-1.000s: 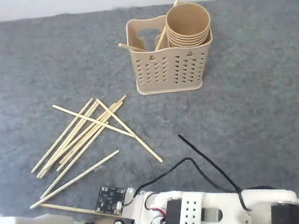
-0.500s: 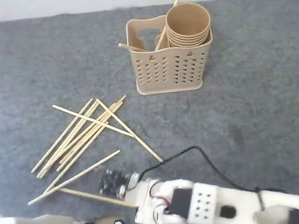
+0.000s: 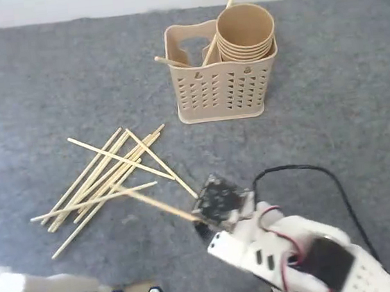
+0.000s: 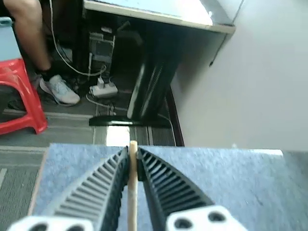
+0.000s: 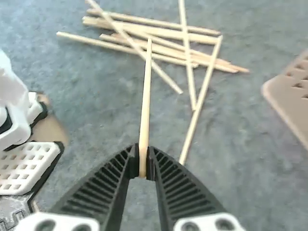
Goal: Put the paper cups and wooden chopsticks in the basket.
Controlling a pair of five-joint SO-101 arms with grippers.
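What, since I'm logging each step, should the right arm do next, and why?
Probably lift the right gripper slightly: it is shut on a chopstick whose far end reaches over the loose chopsticks, so raising it first should clear them before heading to the basket.

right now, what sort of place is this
Probably an office or lab corner set up for robot trials: a grey mat serves as the work surface, a desk stands behind with a power strip on the floor beneath it, and there is a red stool nearby.
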